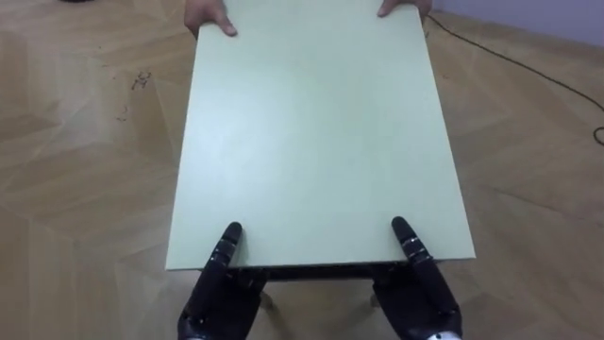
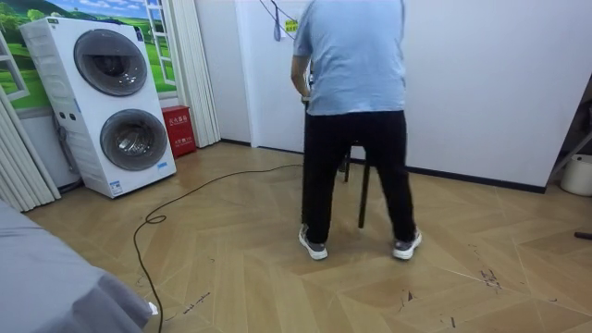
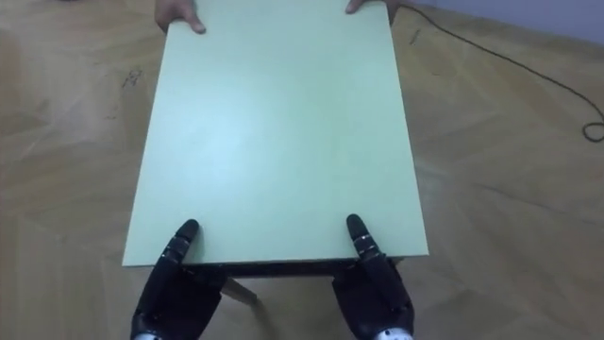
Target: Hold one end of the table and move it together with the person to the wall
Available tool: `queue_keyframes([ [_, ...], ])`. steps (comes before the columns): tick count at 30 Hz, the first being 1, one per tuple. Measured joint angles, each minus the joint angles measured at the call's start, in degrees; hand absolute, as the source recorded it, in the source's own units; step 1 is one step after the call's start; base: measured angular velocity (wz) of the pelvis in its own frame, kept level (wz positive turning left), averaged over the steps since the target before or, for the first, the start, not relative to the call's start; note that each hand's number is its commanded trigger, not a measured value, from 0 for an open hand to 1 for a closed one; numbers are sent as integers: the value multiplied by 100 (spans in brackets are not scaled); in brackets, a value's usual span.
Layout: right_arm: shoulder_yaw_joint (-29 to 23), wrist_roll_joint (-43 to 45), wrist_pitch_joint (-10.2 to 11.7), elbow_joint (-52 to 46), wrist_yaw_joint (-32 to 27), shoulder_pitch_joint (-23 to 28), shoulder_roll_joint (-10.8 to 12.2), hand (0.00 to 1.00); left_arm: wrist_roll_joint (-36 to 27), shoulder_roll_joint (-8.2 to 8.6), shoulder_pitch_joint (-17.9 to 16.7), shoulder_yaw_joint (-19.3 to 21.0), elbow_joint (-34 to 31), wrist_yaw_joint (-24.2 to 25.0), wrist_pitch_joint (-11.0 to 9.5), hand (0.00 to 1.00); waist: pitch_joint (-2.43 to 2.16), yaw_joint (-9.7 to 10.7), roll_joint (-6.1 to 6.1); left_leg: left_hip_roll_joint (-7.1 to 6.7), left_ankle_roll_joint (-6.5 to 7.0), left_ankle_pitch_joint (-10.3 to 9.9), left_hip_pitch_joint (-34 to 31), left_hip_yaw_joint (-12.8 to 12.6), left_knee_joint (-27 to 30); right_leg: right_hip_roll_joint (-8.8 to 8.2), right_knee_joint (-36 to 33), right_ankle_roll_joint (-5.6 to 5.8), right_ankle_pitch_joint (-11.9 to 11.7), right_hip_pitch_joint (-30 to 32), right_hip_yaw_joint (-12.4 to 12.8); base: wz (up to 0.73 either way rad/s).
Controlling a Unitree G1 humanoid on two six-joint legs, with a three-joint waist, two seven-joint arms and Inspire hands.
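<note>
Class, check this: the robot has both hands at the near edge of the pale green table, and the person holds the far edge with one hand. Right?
Not quite: the left eye view shows the person's hand at one far corner of the table and the other hand at the other.

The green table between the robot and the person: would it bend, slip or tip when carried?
Probably stiff: the table top looks flat and straight-edged. Possibly slippery: its surface is smooth with a faint sheen. Unlikely to tip while supported at both ends, with the robot's left hand and right hand at the near edge and the person's hands at the far one.
</note>
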State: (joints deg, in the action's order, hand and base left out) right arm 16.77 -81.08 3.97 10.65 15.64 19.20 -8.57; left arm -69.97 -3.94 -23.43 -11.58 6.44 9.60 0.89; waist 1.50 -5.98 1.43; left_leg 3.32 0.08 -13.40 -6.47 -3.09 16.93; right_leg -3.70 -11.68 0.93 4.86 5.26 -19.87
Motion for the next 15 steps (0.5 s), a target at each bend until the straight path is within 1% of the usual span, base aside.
queue_keyframes([
  [1, 0, 0, -2, 3, -4, -4, 0, 100, 0, -2, 0, -4, 0, -2, 0, 100, 1, 43, 0, -1, 0, 0, -43, -11, 49, -19, -4, 1, 26, -43, -81, 96],
  [2, -9, -2, -5, 1, -6, -15, -1, 100, 0, -3, 8, -6, 0, -3, 0, 100, -1, 131, -3, 15, 12, 7, -141, -170, 132, -67, -19, 21, 88, -91, -208, 104],
  [3, -27, 0, -11, -6, -6, -22, -1, 100, 5, 0, 38, -7, 0, -7, 0, 100, -10, 175, -31, 13, 35, 39, -225, -342, 184, -140, -23, 66, 177, -127, -310, 101],
  [4, -44, 0, -23, -8, -5, -31, 2, 100, 17, 3, 55, -5, 0, -9, 0, 100, -13, 176, -36, 11, 46, 60, -256, -413, 185, -169, -32, 80, 202, -135, -363, 88],
  [5, -72, -1, -41, -8, -6, -62, 10, 100, 29, 12, 85, 0, -2, -10, 0, 100, -13, 199, -36, 11, 71, 109, -302, -559, 183, -225, -68, 105, 236, -142, -420, 80],
  [6, -99, 12, -59, -8, -9, -82, 19, 100, 29, 23, 85, 2, -14, -10, 0, 100, -9, 258, -27, 23, 113, 146, -320, -799, 180, -282, -113, 145, 281, -184, -456, 81],
  [7, -130, 17, -92, -8, -9, -81, 24, 100, 30, 30, 85, 0, -17, -10, 0, 100, -9, 281, -27, 22, 130, 160, -322, -919, 178, -313, -116, 166, 309, -224, -488, 79],
  [8, -180, 18, -155, -9, -9, -82, 28, 100, 39, 45, 88, 0, -19, -10, 0, 100, -7, 278, -25, 8, 154, 174, -324, -980, 179, -351, -122, 192, 344, -284, -538, 57],
  [10, -195, 26, -210, -9, -21, -113, 27, 100, 39, 32, 87, 13, -36, -11, 0, 100, -5, 192, -21, -12, 164, 179, -329, -897, 187, -378, -149, 214, 358, -308, -541, 36],
  [11, -213, 47, -243, -9, -42, -131, 37, 100, 40, 30, 87, 27, -40, -11, 0, 100, 6, 158, -1, -25, 181, 189, -352, -834, 200, -403, -202, 223, 363, -303, -556, 23],
  [12, -216, 57, -247, -10, -43, -132, 47, 100, 40, 30, 87, 30, -48, -11, 0, 100, 7, 138, 14, -46, 188, 193, -375, -806, 215, -410, -227, 223, 363, -297, -564, 32],
  [13, -219, 57, -252, -14, -43, -136, 79, 100, 44, 23, 87, 47, -95, -34, 0, 100, 10, 100, 31, -89, 203, 201, -419, -754, 240, -433, -267, 247, 379, -282, -564, 35],
  [14, -220, 56, -269, -29, -77, -144, 112, 100, 45, 2, 87, 60, -135, -83, 0, 100, 26, 91, 66, -112, 230, 218, -433, -754, 245, -479, -345, 265, 400, -286, -561, 48],
  [15, -216, 66, -275, -63, -124, -139, 121, 100, 44, 1, 87, 61, -158, -134, -1, 100, 48, 93, 103, -152, 262, 236, -436, -755, 239, -547, -465, 308, 447, -285, -561, 45],
])
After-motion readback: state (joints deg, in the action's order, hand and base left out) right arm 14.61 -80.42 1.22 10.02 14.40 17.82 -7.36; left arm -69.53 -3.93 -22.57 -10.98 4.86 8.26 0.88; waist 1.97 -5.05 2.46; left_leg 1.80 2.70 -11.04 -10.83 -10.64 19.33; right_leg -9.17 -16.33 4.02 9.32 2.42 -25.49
